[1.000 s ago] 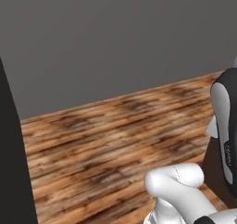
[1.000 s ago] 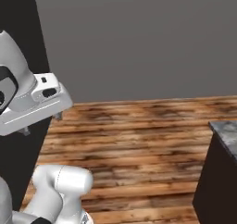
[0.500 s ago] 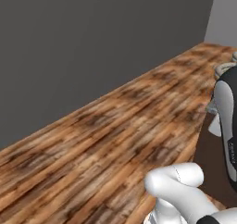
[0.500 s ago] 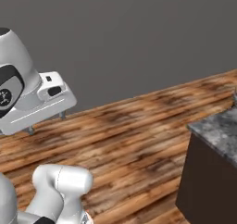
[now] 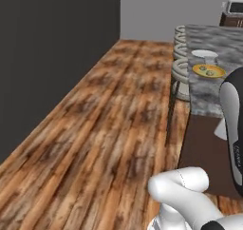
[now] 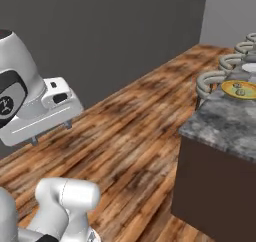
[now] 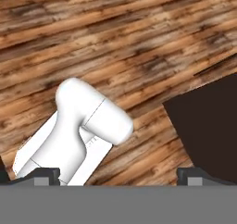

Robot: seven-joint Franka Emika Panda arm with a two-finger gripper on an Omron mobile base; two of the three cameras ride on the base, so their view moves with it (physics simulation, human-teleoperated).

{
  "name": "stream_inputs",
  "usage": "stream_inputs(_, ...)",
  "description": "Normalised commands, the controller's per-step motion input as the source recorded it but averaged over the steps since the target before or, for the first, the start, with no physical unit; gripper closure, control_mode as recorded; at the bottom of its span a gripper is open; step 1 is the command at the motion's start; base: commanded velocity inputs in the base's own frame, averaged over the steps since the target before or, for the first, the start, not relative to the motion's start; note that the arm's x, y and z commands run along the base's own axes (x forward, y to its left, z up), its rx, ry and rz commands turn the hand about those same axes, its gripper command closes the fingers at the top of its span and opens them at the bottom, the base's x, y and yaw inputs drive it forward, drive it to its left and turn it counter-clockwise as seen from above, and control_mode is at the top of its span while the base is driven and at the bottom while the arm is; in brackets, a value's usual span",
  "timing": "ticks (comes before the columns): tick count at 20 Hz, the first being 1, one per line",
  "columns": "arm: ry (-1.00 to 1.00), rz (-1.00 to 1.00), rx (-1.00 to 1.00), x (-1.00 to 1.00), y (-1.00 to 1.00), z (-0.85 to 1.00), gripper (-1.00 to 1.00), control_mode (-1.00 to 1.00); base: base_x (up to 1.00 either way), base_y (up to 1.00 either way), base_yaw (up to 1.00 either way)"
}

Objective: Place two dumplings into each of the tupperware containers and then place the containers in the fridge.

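The gripper [image 7: 118, 176] points down at the wood floor [image 7: 115, 42], its two dark fingertips [image 7: 41, 174] spread wide apart at the bottom of the hand view with nothing between them; a dark brown cabinet side [image 7: 208, 126] fills that view's right. The left base view looks along the floor beside a dark wall [image 5: 52, 58] to an island counter [image 5: 209, 91] with a grey stone top, pale round stools [image 5: 182, 67] tucked along its edge. On the counter sits a yellow plate [image 5: 209, 71] bearing small lumps, probably the dumplings [image 5: 205, 68], though too small to tell for sure, with a white plate [image 5: 205, 54] just behind it. The right base view shows the same counter [image 6: 225, 121] nearer, the yellow plate [image 6: 239, 88] toward its near end, and the arm's white wrist [image 6: 35, 111] hanging over the floor at left.
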Motion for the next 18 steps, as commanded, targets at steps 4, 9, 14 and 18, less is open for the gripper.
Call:
stream_inputs(4, 0.00, 0.00, 0.00, 0.00, 0.00, 0.00, -1.00, 1.00, 0.94, 0.89, -0.63)
stream_inputs(9, 0.00, 0.00, 0.00, 0.00, 0.00, 0.00, -1.00, 1.00, 0.98, 0.91, -0.61)
stream_inputs(14, 0.00, 0.00, 0.00, 0.00, 0.00, 0.00, -1.00, 1.00, 0.92, 0.93, -0.61)
stream_inputs(18, 0.00, 0.00, 0.00, 0.00, 0.00, 0.00, -1.00, 1.00, 0.74, 0.86, -0.67)
